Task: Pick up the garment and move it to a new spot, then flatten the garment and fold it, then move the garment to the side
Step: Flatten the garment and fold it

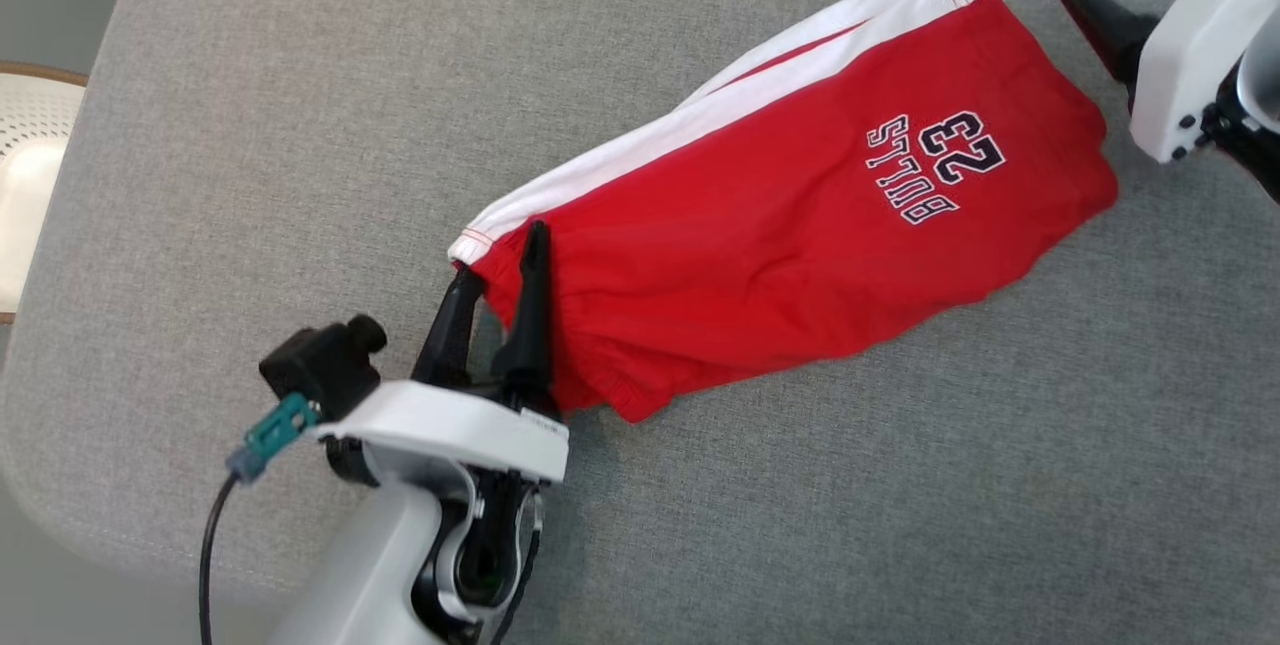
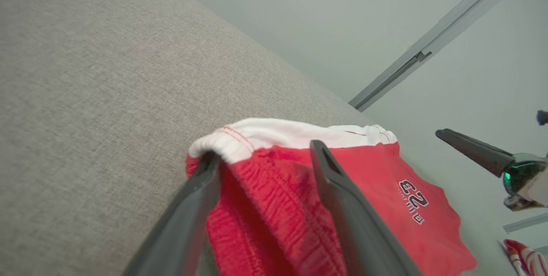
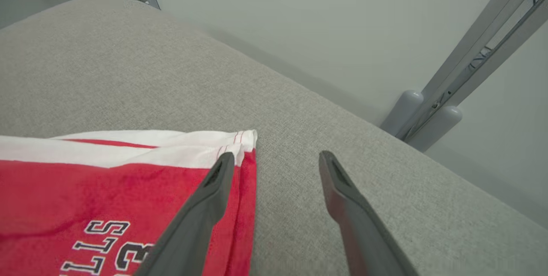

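- Head view, and the red shorts (image 1: 790,225) lie stretched on a diagonal across the grey upholstered surface (image 1: 300,125), waistband down at centre-left of the frame, leg hem up at the upper right.
- They look doubled over. A white side stripe (image 1: 720,100) runs along the upper edge, and the dark "BULLS 23" print (image 1: 935,165) reads upside down on the right half.
- Lower left of that frame, the left gripper (image 1: 500,250) sits right at the waistband corner.
- Its jaws are spread. One finger lies on top of the red cloth, the other sits against the outer edge of the waistband.
- The left wrist view confirms it: the gathered elastic bulges up in the gap between the two fingers, and nothing is pinched.
- Over to the right wrist view: the right gripper (image 3: 276,156) is parted too, holding nothing.
- Its left finger (image 3: 201,207) crosses the hem corner in the lower middle of that frame, and the other finger is over bare grey fabric just beside the shorts.
- At the left edge of the head view there's a pale perforated basket (image 1: 30,135) with a brown rim.
- At the right of the right wrist view, a grey metal frame (image 3: 432,109) stands beyond the far edge of the surface.
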